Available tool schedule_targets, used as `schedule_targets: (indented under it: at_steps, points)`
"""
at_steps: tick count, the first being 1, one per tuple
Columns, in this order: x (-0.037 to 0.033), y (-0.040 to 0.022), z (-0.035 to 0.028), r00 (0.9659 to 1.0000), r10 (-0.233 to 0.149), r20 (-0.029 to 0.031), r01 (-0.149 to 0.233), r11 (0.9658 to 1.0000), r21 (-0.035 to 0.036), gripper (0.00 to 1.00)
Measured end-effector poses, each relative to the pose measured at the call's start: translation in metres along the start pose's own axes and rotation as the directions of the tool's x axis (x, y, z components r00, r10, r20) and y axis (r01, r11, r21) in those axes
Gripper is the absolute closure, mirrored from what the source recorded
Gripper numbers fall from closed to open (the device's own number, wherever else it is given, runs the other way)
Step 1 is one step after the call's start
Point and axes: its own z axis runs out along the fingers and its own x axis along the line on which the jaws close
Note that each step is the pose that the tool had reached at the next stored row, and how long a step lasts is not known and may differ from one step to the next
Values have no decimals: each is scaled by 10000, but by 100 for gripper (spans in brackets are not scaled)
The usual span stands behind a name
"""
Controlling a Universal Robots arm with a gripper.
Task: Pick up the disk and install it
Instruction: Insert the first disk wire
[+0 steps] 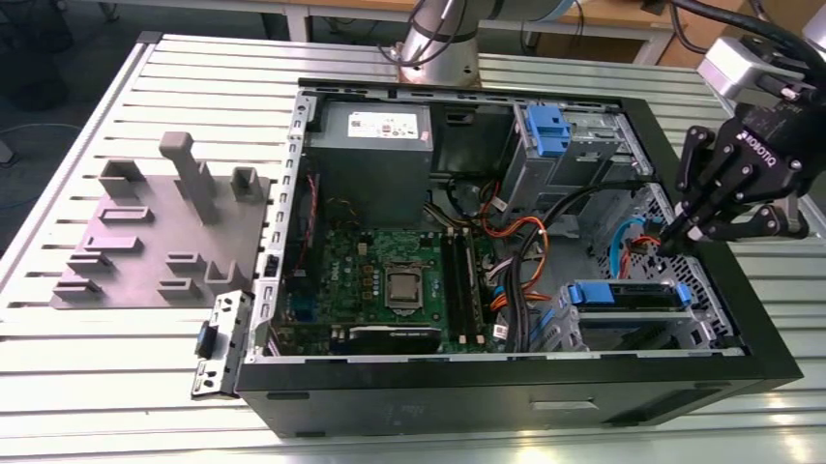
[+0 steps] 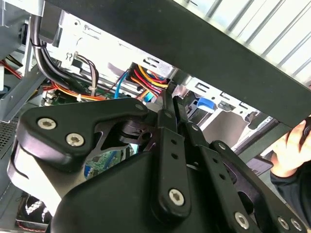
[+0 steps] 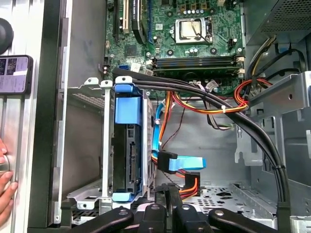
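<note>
The disk [image 1: 629, 293] sits in the metal drive cage at the case's corner on the exterior view's right, its blue caddy rails facing up. In the first wrist view the disk [image 3: 129, 150] stands on edge in the cage between blue rails, with its connector side bare. My gripper [image 1: 674, 242] hangs just above and beside the cage, over the case's edge on the exterior view's right. Its black fingers [image 3: 160, 196] are pressed together, shut on nothing, a short way from the disk. In the second wrist view the gripper [image 2: 167, 99] points into the case.
The open computer case [image 1: 516, 387] lies on a slatted table. Black, orange and blue cables [image 3: 214, 104] cross beside the cage. A second blue caddy [image 1: 547, 130] sits in the upper bay. A grey fixture plate [image 1: 142, 242] lies at the exterior view's left. A person's hand [image 3: 5, 179] rests outside the case wall.
</note>
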Motion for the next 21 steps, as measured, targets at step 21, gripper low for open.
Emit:
schedule_targets:
  at_steps: [21]
  points:
    - [-87, -11, 29, 9994, 46, -342, -46, 10000, 10, 75]
